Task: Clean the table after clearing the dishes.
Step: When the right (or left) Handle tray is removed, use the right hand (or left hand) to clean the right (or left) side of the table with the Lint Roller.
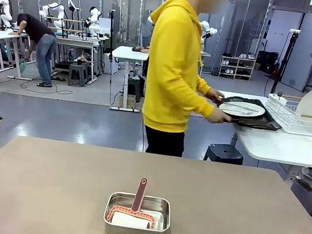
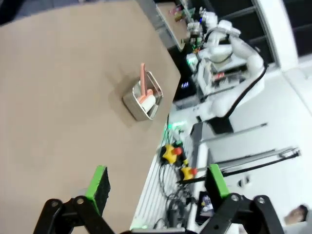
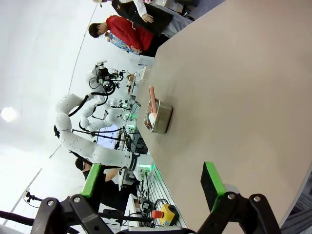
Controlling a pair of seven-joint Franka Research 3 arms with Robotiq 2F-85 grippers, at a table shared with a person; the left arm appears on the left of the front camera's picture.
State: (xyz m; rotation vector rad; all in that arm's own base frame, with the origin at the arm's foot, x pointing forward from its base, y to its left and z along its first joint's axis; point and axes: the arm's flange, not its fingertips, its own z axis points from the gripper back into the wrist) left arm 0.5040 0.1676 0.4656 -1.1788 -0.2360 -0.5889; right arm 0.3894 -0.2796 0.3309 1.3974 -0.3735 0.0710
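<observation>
Gaping wide, left claw (image 2: 157, 187) and right claw (image 3: 151, 180) facing table (image 1: 46, 195); dishes (image 1: 241, 110) well beyond

No writing, brand, number or sign can be read in any view. The lit screen (image 3: 109, 138), left of middle in the right wrist view, is too blurred to read.

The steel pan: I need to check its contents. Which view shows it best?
The front view: the steel pan sits close, open top toward the camera, a pink-handled tool inside. Both wrist views show it small and tilted.
</observation>
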